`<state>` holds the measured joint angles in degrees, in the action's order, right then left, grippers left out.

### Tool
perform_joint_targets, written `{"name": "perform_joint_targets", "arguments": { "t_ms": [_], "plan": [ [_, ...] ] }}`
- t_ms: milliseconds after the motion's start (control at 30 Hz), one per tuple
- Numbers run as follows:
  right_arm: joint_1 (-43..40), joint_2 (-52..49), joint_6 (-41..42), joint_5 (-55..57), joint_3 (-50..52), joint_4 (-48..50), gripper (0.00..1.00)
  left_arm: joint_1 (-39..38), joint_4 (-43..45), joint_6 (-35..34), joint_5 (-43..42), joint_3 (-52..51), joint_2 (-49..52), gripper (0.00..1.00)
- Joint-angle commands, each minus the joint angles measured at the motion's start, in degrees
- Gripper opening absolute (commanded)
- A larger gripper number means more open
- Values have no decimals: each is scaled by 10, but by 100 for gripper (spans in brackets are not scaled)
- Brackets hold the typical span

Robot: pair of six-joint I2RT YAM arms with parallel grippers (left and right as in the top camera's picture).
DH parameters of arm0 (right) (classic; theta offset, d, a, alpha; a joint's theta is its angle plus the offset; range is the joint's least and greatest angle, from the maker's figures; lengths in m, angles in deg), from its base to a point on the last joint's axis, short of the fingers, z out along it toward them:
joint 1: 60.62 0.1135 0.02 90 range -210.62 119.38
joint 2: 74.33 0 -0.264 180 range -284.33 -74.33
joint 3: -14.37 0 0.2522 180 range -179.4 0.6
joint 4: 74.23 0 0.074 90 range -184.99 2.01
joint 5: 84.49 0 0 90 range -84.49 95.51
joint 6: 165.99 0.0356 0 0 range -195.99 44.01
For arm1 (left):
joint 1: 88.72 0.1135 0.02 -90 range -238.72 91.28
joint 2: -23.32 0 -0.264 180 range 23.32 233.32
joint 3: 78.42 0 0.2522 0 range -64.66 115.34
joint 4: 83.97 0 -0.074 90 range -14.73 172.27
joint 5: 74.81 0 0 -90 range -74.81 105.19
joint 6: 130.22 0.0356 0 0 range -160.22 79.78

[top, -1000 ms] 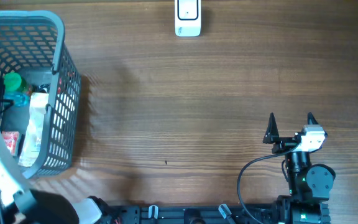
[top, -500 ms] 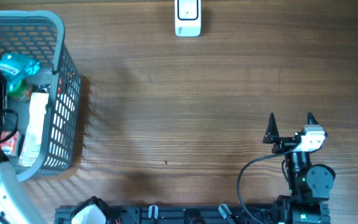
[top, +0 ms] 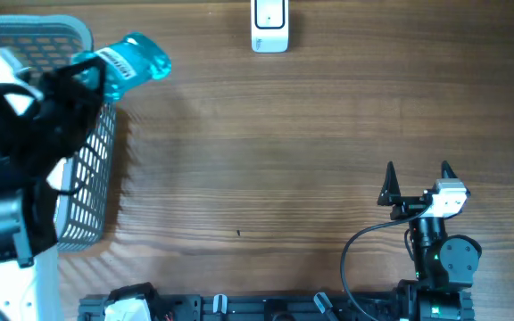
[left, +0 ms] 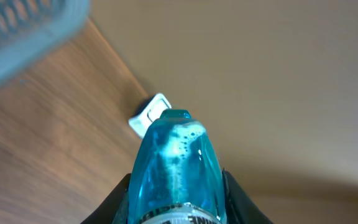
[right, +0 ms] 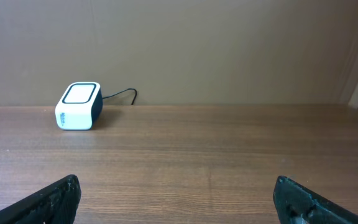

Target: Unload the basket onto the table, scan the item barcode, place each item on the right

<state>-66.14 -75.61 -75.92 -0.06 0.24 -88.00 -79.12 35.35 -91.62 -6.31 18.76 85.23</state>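
Note:
The item is a clear blue bottle [top: 130, 61] with a white printed label. It lies tilted in the air above the basket's right rim, base pointing right. My left gripper [top: 90, 78] is shut on its labelled middle. In the left wrist view the bottle [left: 176, 165] fills the gap between the black fingers [left: 118, 200]. Barcode-like bars show on the label in the overhead view. The white scanner [top: 269, 25] stands at the table's far edge, and it shows beyond the bottle's base [left: 148, 116]. My right gripper [top: 418, 181] rests open and empty at the near right, facing the scanner [right: 78, 106].
A grey slatted basket [top: 95, 183] stands at the left edge of the table, largely hidden under my left arm. Its rim [left: 23, 28] fills the upper left of the left wrist view. A black cable runs back from the right gripper.
My left arm has lifted the blue bottle out of the basket and carried it up and to the right, over the basket's rim. The right arm has not moved.

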Motion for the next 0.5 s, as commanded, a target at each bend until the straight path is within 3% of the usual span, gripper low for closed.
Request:
{"name": "perform_joint_targets", "arguments": {
  "t_ms": [0,300,467],
  "plan": [
    [2,0,-5,-7,1,3,100,-113,8,-16,122,6,31,23],
    [2,0,-5,-7,1,3,100,-321,10,-76,334,6,155,22],
    [2,0,-5,-7,1,3,100,-369,11,-136,369,6,239,22]
  ]
}}
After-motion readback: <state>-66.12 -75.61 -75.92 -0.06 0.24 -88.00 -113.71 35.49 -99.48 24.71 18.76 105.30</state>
